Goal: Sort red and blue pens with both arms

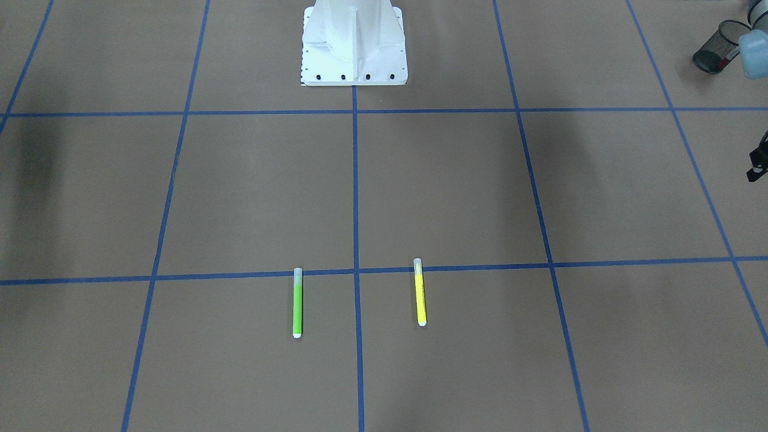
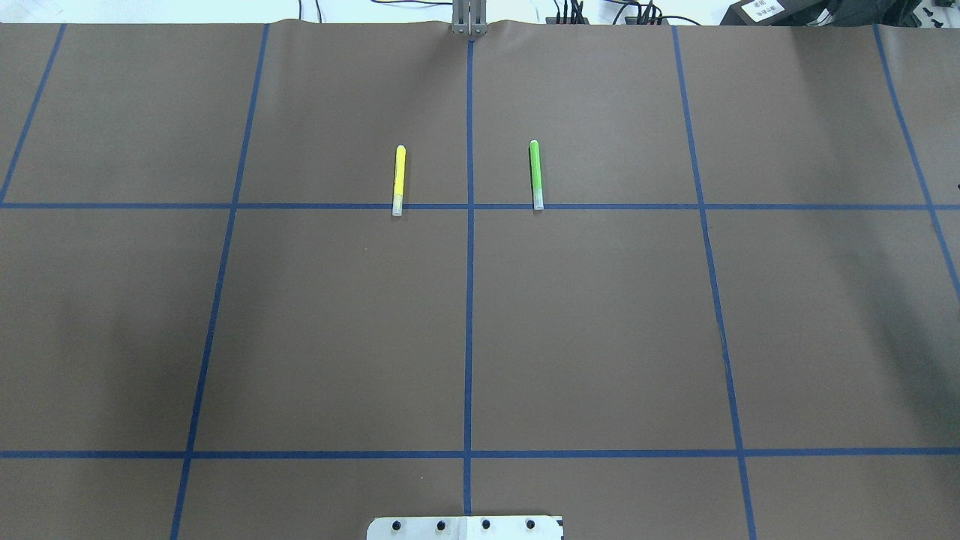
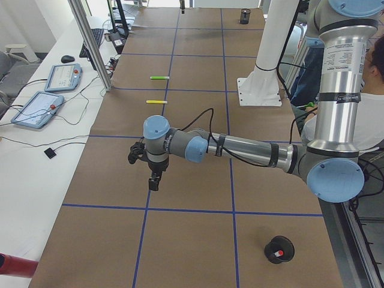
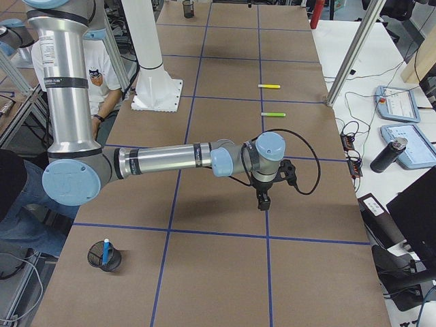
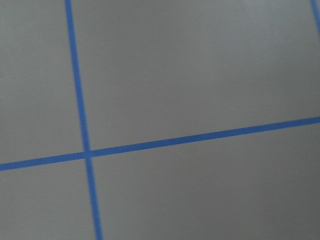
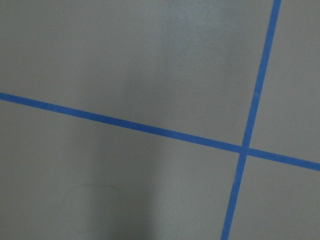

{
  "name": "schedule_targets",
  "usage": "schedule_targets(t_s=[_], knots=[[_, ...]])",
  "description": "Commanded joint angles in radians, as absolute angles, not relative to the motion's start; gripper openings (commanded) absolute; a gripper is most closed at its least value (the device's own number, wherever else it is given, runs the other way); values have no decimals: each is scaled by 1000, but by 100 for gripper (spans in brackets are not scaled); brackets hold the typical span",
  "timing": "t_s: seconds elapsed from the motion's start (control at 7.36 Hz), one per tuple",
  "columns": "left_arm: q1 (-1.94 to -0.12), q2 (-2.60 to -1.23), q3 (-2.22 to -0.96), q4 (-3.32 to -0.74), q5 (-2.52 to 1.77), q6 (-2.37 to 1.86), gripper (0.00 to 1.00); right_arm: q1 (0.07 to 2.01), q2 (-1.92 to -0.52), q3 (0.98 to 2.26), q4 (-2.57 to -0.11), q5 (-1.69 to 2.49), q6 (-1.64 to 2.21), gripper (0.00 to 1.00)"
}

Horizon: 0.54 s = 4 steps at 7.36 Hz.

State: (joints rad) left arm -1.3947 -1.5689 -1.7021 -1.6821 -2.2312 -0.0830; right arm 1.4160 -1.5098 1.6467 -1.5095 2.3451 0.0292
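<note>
At the near end of the table in the left-side view, a black mesh cup contains the red pen; at the opposite end, a second mesh cup contains the blue pen, standing upright. The left arm and right arm each extend across the taped brown surface, with the left gripper and right gripper pointing down over bare table; the jaw setting of either cannot be determined. The green marker and yellow marker lie parallel, well apart, one on each side of the centre tape line.
</note>
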Motion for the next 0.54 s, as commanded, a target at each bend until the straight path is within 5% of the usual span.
schedule_targets(t_s=[0.0,0.41], knots=[[-1394,-1514,-1709,-1657,-2232,-43,99,1420,-1517,1672,-1514,2338,28,100],[-1396,-1508,-1712,-1669,-2238,-55,99,1419,-1528,1672,-1514,2326,26,100]])
